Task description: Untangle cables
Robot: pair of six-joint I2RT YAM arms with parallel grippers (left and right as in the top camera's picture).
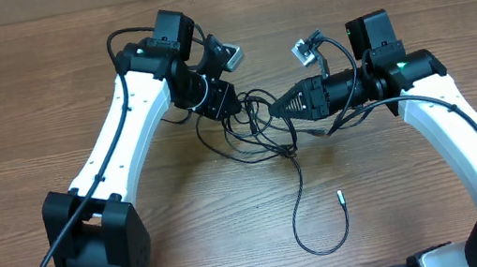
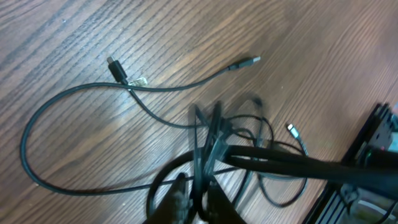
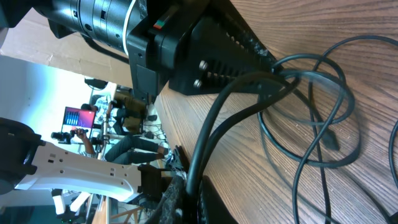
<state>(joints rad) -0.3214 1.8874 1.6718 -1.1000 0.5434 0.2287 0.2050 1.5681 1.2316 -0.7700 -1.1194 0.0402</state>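
Soft, even light with faint shadows; close cables (image 2: 210, 152) blur in the left wrist view.

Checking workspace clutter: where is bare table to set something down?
Bare table lies between the left arm and the trailing cable, and between that cable and the right arm. Crowded at centre: the tangle between left gripper and right gripper.

Desk (image 1: 197, 234) — wood-grain surface, mid-brown, smooth, low sheen.
Cables (image 1: 261, 125) — thin black cords in plastic sheathing, smooth, faintly glossy.
Plug tip (image 1: 341, 198): bright silver metal.
Arm shells (image 1: 127, 117): white moulded plastic, smooth, semi-gloss.
Wrist housings (image 1: 332, 91): black, matt; plastic or coated metal, cannot tell which.
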